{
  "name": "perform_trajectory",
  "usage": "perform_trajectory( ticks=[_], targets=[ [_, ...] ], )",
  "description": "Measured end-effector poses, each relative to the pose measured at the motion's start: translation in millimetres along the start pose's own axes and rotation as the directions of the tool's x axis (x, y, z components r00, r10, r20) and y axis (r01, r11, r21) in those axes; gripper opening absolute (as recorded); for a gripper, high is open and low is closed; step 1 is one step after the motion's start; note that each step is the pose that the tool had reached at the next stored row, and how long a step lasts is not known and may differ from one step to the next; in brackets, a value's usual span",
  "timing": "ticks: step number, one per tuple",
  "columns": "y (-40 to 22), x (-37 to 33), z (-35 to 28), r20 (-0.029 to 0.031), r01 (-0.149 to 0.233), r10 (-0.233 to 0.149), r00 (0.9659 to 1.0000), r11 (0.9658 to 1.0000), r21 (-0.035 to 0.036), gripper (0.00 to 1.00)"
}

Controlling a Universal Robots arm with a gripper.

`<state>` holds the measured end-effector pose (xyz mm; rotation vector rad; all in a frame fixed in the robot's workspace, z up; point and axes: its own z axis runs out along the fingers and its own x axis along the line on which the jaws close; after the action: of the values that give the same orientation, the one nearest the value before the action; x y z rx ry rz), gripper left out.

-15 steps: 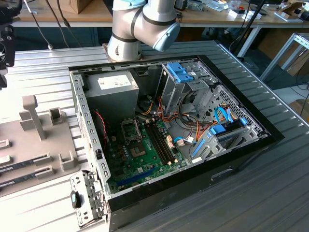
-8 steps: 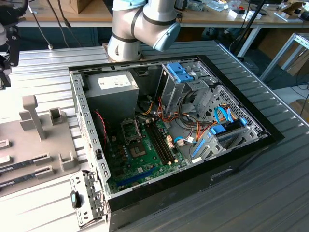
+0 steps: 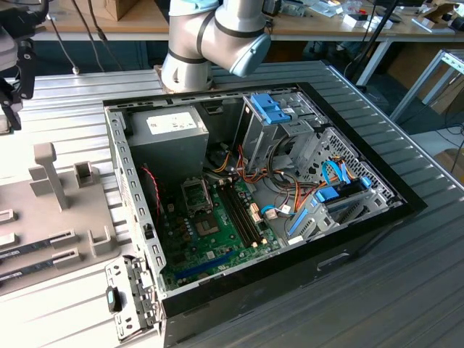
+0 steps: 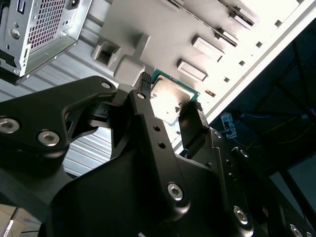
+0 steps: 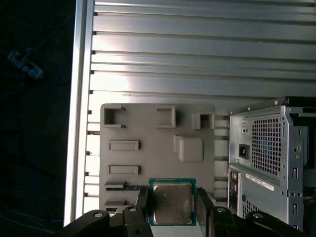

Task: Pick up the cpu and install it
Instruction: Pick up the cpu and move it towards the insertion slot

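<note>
Black tool (image 4: 171,93) closest to the lens in both wrist views, its two fingers (image 4: 191,123) closed onto opposite edges of the cpu (image 4: 168,98). Pinched flat between them, silvery lid toward the cameras, green rim showing around it (lid catching a bright glare in the second wrist view). Held up clear of the grey tray (image 5: 158,133), over one of its edges, touching nothing but the fingers.

Moulded into the grey tray: shallow rectangular pockets and a raised square pad (image 5: 190,149). Also narrow slots, with two long dark memory sticks (image 3: 32,241) lying in them in the exterior view.

Under the grey tray, ribbed metal worktop (image 5: 197,49), brightly lit in the first wrist view.

Just beside the grey tray, open computer case (image 3: 377,217) lying on its side, its perforated rear panel seen in the first wrist view. Inside it, green motherboard (image 3: 210,239) with a dark square socket frame (image 3: 196,193), plus bundles of coloured cables and blue drive brackets.

Well apart from the grey tray, at the far wall of the case, grey robot arm (image 3: 214,36) rising out of the exterior view.
</note>
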<state>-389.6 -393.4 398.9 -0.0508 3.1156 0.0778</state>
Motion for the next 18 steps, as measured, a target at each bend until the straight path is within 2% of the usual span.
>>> perform_trajectory(
  ticks=[18],
  targets=[
    [-0.4,-10.5,0.3,0.0000,0.000,0.000,1.0000,1.0000,0.0000,0.47]
  ],
)
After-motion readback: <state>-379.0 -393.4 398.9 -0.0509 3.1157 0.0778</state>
